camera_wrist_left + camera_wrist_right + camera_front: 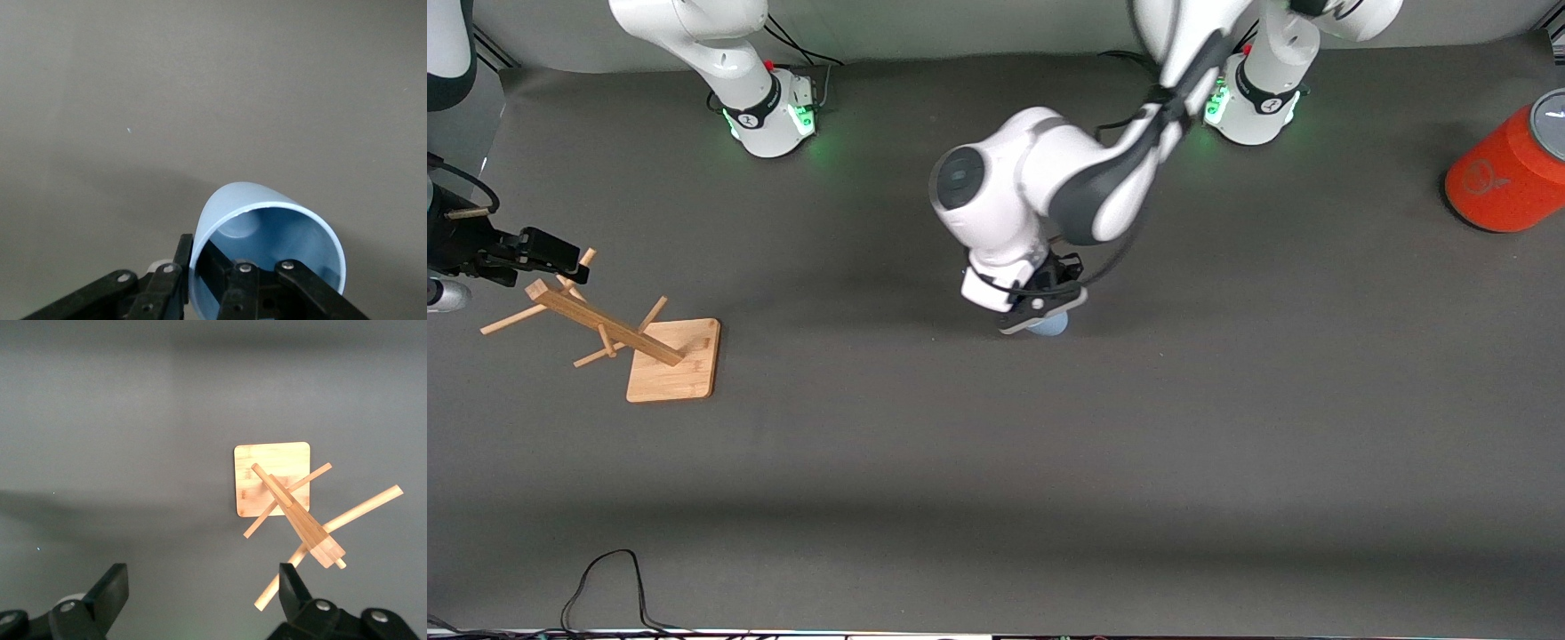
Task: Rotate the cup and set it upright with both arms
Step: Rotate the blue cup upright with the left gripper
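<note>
A: Where do we see the cup (1049, 324)?

B: Near the middle of the bench (1227, 427), mostly hidden under the left hand (1043, 313) in the front view. Only a pale blue sliver shows below the wrist.

A: And from the left wrist?

B: There we look into its open mouth. The cup (267, 247) is tilted, mouth toward the camera, and its rim sits between the fingers (220, 273): one finger goes inside the wall and the other lies against the outside. So we read the left hand (200, 277) as closed on the cup's rim.

A: Is the cup touching the bench?

B: We cannot tell; the wrist covers it from the front.

A: The right hand (543, 253)?

B: It hangs at the right arm's end of the bench, just over the top of the wooden rack (631, 342). In its own wrist view the two fingers (113, 590) stand wide apart with nothing between them, and the rack (287, 503) shows below: a square base with a leaning post and crossing pegs. That arm waits.

A: Anything else?

B: An orange cylinder (1507, 173) with a grey top lies at the left arm's end, well apart from the cup. A black cable (605, 587) loops at the bench edge nearest the front camera.
</note>
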{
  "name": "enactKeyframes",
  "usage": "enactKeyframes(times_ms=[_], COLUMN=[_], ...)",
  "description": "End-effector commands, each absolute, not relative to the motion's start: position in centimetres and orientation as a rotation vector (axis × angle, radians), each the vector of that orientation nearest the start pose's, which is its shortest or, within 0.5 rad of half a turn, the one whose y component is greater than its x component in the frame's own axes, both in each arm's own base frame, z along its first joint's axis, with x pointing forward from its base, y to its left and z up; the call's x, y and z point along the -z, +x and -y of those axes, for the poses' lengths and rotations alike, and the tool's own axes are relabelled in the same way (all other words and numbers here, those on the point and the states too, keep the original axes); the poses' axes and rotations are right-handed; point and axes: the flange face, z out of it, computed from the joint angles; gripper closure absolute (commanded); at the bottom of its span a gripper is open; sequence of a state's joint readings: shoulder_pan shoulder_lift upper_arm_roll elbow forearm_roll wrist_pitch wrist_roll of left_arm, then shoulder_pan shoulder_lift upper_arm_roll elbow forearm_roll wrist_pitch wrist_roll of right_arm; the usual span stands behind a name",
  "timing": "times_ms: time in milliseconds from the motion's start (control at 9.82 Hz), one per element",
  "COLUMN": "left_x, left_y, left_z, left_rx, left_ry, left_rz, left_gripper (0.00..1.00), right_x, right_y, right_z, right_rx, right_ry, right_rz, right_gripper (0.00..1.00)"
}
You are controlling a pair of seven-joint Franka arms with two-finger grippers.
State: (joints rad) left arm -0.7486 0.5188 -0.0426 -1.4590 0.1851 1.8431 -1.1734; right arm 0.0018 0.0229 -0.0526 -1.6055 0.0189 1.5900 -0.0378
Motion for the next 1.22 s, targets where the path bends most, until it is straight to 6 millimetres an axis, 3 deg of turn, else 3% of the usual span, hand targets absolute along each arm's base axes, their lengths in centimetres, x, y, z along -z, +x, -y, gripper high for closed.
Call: enactKeyframes(times_ms=[0,305,611,1120], left_x=[-36.5,-31.9,-28.7,-26.4], left_y=[45.6,43.4,41.2,39.9], left_z=[43.9,44.0,46.3,46.8], left_rx=[0.043,-0.045,-0.077,-0.078], left_ry=[-3.028,-3.131,-3.157,-3.163], left_rz=[0.543,0.670,0.663,0.679], left_gripper=[1.00,1.00,1.00,1.00], right_x=[-60.0,-59.8,-59.8,-59.7], right_y=[56.1,56.2,56.4,56.4], right_z=[2.6,2.6,2.6,2.6], right_rx=[-0.040,-0.043,-0.021,-0.021], right_ry=[-3.132,-3.132,-3.133,-3.133], right_rz=[0.002,0.002,-0.001,-0.001], right_gripper=[0.00,0.00,0.00,0.00])
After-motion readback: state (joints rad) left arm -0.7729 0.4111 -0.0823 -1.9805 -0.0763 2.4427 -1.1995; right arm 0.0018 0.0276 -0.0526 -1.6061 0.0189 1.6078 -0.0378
